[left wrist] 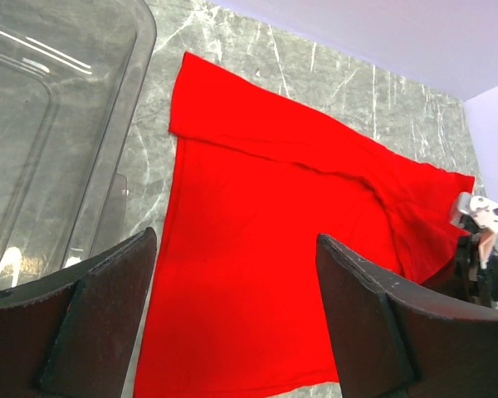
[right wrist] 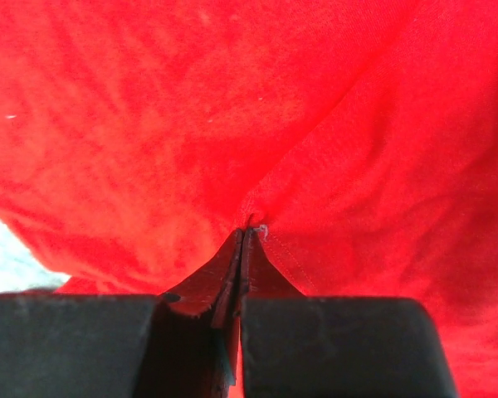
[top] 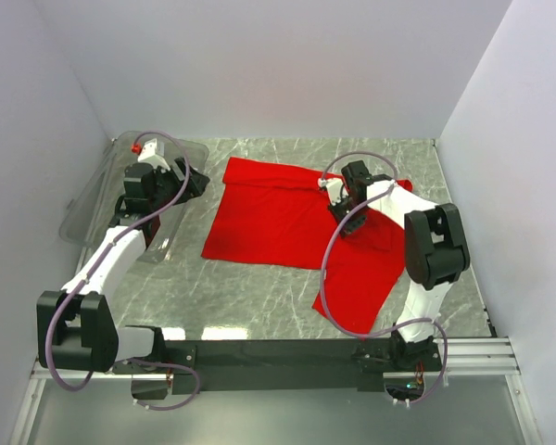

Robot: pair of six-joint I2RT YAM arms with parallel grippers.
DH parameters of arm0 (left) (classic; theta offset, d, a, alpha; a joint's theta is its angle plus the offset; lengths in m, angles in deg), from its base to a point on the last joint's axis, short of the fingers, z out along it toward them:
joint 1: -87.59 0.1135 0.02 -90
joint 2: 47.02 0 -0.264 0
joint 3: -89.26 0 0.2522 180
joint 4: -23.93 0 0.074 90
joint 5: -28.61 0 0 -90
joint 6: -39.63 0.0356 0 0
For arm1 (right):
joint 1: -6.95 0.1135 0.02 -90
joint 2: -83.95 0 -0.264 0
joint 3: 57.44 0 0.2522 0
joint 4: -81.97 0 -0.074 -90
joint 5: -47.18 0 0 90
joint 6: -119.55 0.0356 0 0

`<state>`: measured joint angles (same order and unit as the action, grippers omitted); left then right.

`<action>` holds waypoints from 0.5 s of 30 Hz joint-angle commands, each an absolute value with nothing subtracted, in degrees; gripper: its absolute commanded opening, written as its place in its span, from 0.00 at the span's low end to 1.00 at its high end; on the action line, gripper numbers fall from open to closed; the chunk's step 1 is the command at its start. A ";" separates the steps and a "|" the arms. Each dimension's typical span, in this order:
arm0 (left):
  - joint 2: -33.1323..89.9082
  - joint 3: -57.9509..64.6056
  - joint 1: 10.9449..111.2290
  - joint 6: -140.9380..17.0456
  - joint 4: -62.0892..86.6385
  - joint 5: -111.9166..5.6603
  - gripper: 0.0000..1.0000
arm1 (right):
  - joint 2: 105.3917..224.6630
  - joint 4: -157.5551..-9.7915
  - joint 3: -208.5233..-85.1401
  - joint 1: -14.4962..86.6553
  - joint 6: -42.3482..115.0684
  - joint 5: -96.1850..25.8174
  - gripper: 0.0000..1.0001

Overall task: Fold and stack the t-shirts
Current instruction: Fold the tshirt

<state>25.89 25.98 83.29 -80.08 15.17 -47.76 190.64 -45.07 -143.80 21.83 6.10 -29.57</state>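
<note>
A: Shirt status?
B: One red t-shirt, plain, no print. Lies mostly flat on the surface, left of centre to right side. Far edge is doubled over in a flap, with a crease across it. The right part trails toward the near edge.
A: Free?
B: No. A stitched edge is puckered, pinched in the closed right tool.

The t-shirt is matt red cloth. The tabletop looks like glossy grey-veined stone. The bin at nine o'clock is clear shiny plastic. The fingers are matt black.
</note>
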 commanded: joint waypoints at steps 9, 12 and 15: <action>23.47 26.72 83.63 -80.78 17.11 -47.42 0.83 | 185.11 -42.52 -142.48 24.09 5.73 -24.37 0.00; 23.47 26.63 83.72 -80.78 17.11 -47.41 0.83 | 185.46 -42.26 -142.04 25.14 5.64 -23.84 0.00; 23.30 26.63 83.72 -80.60 16.94 -47.59 0.83 | 185.99 -42.26 -141.77 25.41 5.73 -23.67 0.00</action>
